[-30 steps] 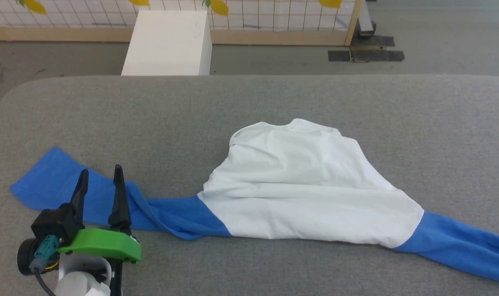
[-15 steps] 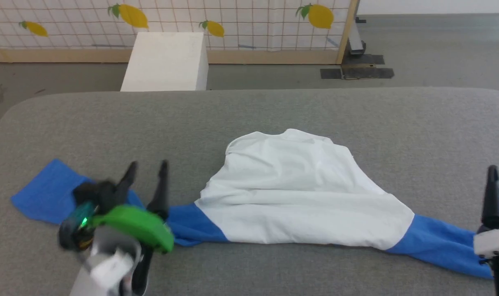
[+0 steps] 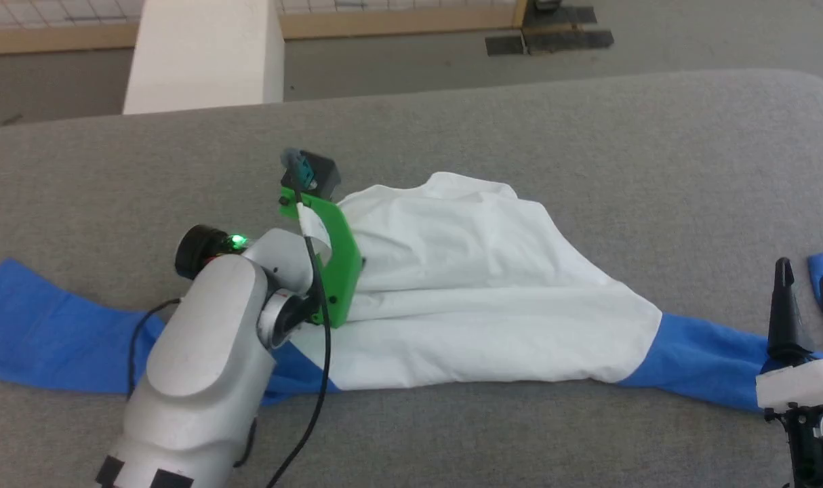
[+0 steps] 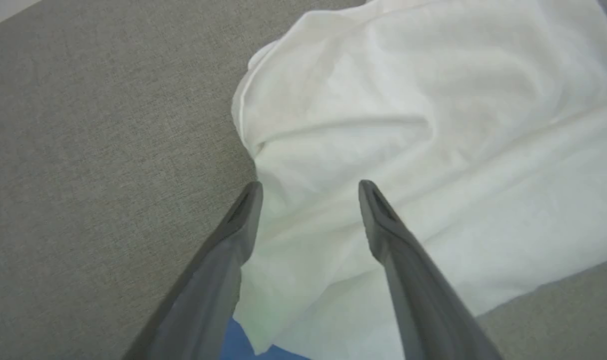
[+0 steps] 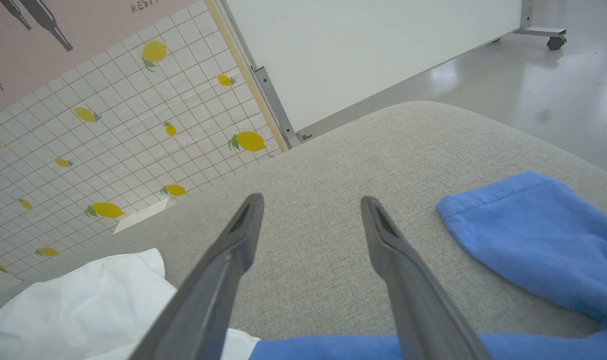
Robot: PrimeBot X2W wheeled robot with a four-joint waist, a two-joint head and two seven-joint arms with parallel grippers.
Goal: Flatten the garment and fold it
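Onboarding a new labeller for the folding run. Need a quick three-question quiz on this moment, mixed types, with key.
1. True or false: the left hand is shut on the garment.
2. In the right wrist view, what lies beside the right hand? A) a blue sleeve end B) a green bottle C) a folded towel
3. Fill in: the garment's white body lies bunched on a ___ fabric surface.
Key: 1 false, the left hand is open, pointing at the white body. 2 A. 3 grey.

The garment is white and blue, the cushion plain grey.
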